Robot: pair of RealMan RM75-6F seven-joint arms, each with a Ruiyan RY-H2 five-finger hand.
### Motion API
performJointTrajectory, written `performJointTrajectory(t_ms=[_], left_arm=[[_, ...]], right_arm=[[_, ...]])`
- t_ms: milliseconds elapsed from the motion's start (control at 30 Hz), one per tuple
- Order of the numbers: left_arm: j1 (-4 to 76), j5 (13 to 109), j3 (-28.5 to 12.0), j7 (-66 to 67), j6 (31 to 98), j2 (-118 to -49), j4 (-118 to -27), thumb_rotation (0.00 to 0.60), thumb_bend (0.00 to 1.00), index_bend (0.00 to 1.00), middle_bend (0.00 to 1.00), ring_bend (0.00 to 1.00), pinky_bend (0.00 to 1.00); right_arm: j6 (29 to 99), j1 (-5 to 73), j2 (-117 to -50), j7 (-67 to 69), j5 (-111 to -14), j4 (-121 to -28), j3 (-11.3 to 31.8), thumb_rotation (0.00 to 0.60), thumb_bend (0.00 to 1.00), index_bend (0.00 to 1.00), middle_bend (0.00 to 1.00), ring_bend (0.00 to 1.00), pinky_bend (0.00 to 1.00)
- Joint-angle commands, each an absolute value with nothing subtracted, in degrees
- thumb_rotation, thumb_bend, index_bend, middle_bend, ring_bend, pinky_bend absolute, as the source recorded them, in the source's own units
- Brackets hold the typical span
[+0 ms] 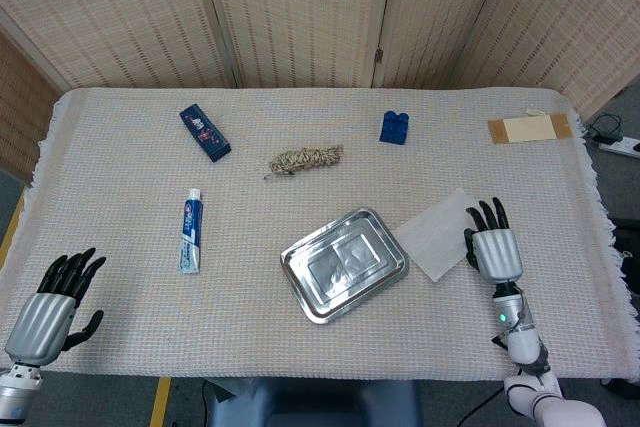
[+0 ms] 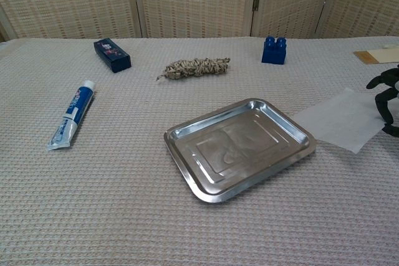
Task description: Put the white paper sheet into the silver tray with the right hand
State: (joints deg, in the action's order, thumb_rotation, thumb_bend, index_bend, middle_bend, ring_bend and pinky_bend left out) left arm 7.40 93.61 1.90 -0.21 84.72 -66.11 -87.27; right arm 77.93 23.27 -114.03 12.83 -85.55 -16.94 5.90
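The white paper sheet (image 1: 435, 234) lies on the cloth just right of the silver tray (image 1: 344, 264), its left corner near the tray's rim. My right hand (image 1: 493, 247) is at the sheet's right edge, with the thumb and fingers (image 2: 381, 91) pinching that edge, which is slightly raised. In the chest view the sheet (image 2: 340, 119) shows beside the tray (image 2: 240, 147), which holds nothing. My left hand (image 1: 55, 302) hovers off the table's front left corner, holding nothing, fingers apart.
A toothpaste tube (image 1: 191, 231) lies at the left, a dark blue box (image 1: 205, 133) behind it. A rope bundle (image 1: 305, 159) and a blue brick (image 1: 394, 127) sit further back. A cardboard piece (image 1: 530, 128) lies at the back right.
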Motion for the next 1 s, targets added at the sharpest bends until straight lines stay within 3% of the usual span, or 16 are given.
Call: performJointTrajectory(t_ms=[33, 233, 500, 667, 1000], left_arm=[[7.40, 93.56, 1.88, -0.19, 84.71, -66.10, -87.26, 0.600, 0.44, 0.00, 0.00, 0.00, 0.00], [7.33, 93.62, 1.91, -0.25, 84.85, -66.11, -87.28, 0.600, 0.44, 0.00, 0.00, 0.00, 0.00], [7.31, 93.89, 2.00, -0.70, 85.02, -66.03, -87.20, 0.600, 0.44, 0.00, 0.00, 0.00, 0.00], [7.25, 94.07, 2.04, -0.65, 85.23, -66.04, -87.30, 0.600, 0.44, 0.00, 0.00, 0.00, 0.00], [7.23, 94.15, 2.08, -0.76, 85.27, -66.01, -87.37, 0.600, 0.44, 0.00, 0.00, 0.00, 0.00]], right_arm=[[77.53, 23.45, -114.20, 12.58, -85.49, -16.73, 5.88, 0.600, 0.45, 0.77, 0.27, 0.12, 0.00], [76.95, 23.84, -114.81, 12.64, -85.74, -16.09, 5.45, 0.600, 0.47, 0.79, 0.27, 0.12, 0.00], [77.99, 23.84, -115.17, 13.66, -86.24, -15.18, 4.90, 0.600, 0.61, 0.79, 0.28, 0.12, 0.00], [78.64, 23.82, -115.17, 14.31, -86.55, -15.04, 4.59, 0.600, 0.63, 0.79, 0.28, 0.12, 0.00], [87.68, 25.34, -113.62, 17.63, -85.78, -18.15, 7.22, 0.600, 0.63, 0.79, 0.29, 0.13, 0.00]])
